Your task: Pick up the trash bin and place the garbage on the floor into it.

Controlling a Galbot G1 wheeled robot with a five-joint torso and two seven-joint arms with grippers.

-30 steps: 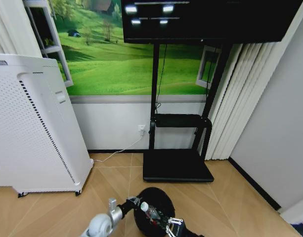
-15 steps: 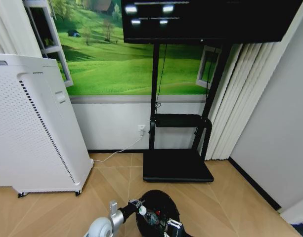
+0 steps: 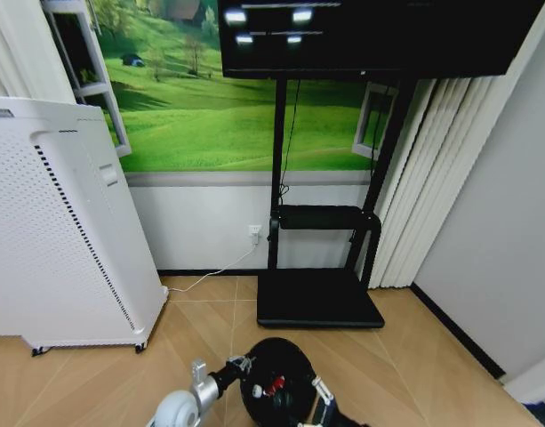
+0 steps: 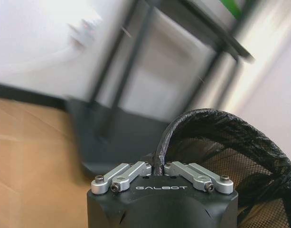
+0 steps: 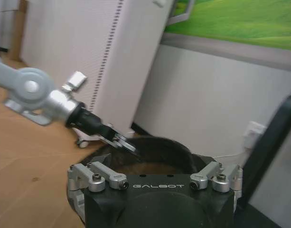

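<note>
Trash bin point(image 3: 276, 384) sits low at the bottom of the head view, over the wood floor point(image 3: 405, 356), just in front of the black TV stand base point(image 3: 318, 298) and to the right of the white air purifier point(image 3: 63, 231). Inside the bin: garbage point(image 3: 270, 388), a small red piece plus a white bit showing against the black.

Left gripper point(image 3: 238, 366) comes in from the bin's left side; jaws clamped together on the bin rim. In the left wrist view the rim point(image 4: 207, 124), wrapped in a black liner, runs straight up from between the jaws of the left gripper point(image 4: 159, 167), with mesh wall showing to the side. In the right wrist view the same gripper point(image 5: 120, 140) is pinching the rim on the bin's point(image 5: 159, 149) far side.

Right gripper point(image 3: 321, 393) is at the bin's right-hand rim, near the frame's bottom edge. In its own wrist view the jaws stand wide apart w/ nothing between them, right gripper point(image 5: 157, 176) poised over the bin's opening.
</note>
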